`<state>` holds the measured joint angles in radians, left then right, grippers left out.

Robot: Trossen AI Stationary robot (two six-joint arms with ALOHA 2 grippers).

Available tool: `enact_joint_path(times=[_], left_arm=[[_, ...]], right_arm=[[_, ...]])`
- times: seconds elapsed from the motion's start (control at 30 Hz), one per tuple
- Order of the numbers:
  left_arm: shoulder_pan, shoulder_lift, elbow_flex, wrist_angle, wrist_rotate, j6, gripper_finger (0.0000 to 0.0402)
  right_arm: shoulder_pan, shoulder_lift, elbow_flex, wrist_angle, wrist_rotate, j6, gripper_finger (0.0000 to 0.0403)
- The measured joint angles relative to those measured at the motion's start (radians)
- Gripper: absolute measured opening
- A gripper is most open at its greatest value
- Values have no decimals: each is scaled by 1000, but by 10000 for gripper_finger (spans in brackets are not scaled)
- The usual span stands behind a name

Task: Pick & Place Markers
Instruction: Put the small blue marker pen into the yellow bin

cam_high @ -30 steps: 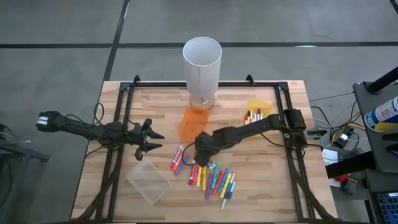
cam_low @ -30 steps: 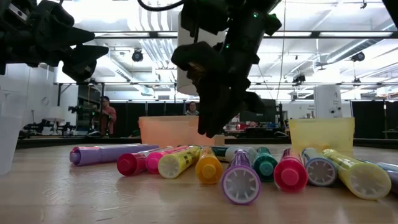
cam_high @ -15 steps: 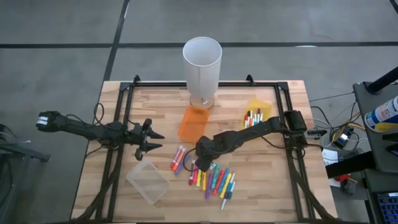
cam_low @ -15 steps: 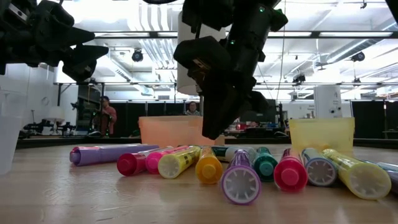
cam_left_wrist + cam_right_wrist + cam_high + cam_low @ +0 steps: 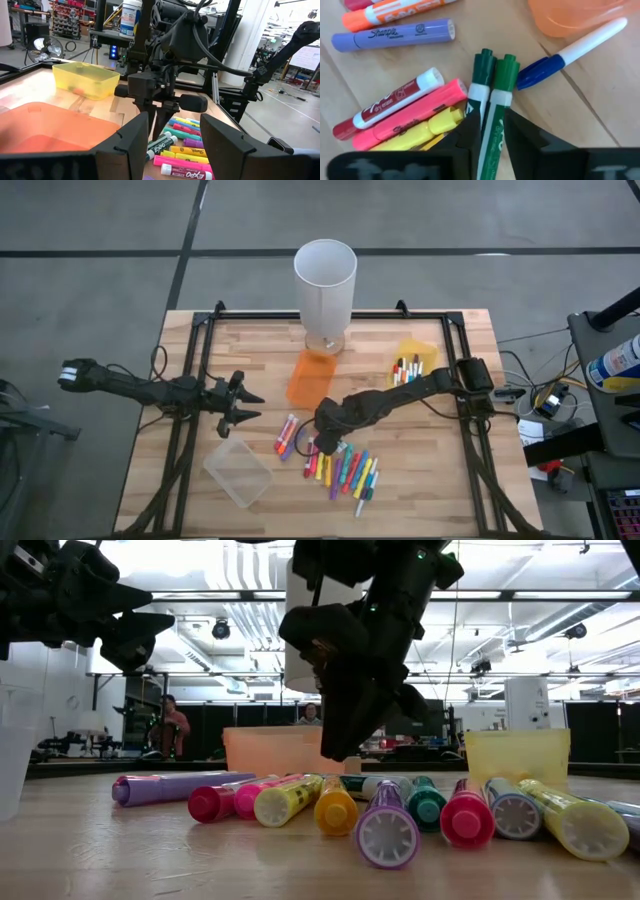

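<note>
Markers (image 5: 340,465) lie in a loose heap on the wooden table (image 5: 420,480), near its front middle, and a few more stand in the yellow bin (image 5: 410,363) toward the right rear. Legible print includes "Sharpie" on a purple marker (image 5: 395,35) and "EXPO" on a pink one (image 5: 182,172); a red-and-white marker (image 5: 390,110) reads "dry erase". The right gripper (image 5: 322,442) sits low over the heap's rear edge, its fingers (image 5: 470,135) slightly parted astride a green marker (image 5: 495,120) that lies between them on the table. Just beyond are a blue-and-white marker (image 5: 570,52) and the orange bin (image 5: 310,378). The left gripper (image 5: 243,404) hovers at the table's left, fingers spread and empty, near the clear bin (image 5: 238,470).
</note>
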<state>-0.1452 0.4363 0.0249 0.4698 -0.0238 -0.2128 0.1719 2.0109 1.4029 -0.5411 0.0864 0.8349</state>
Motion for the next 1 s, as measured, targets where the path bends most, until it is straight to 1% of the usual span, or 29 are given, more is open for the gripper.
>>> enact_joint_path(times=[0.13,0.23,0.37,0.57,0.7,1.0], left_arm=[[0,0,0,0,0,0,174],[0,0,0,0,0,0,174],[0,0,0,0,0,0,174],[0,0,0,0,0,0,174],[0,0,0,0,0,0,174],[0,0,0,0,0,0,174]], right_arm=[[-5,0,0,2,17,22,115],[-18,0,0,2,21,75,142],[-30,0,0,3,38,127,162],[-41,0,0,1,80,157,157],[-40,0,-1,1,150,161,148],[-51,2,-7,0,151,172,134]])
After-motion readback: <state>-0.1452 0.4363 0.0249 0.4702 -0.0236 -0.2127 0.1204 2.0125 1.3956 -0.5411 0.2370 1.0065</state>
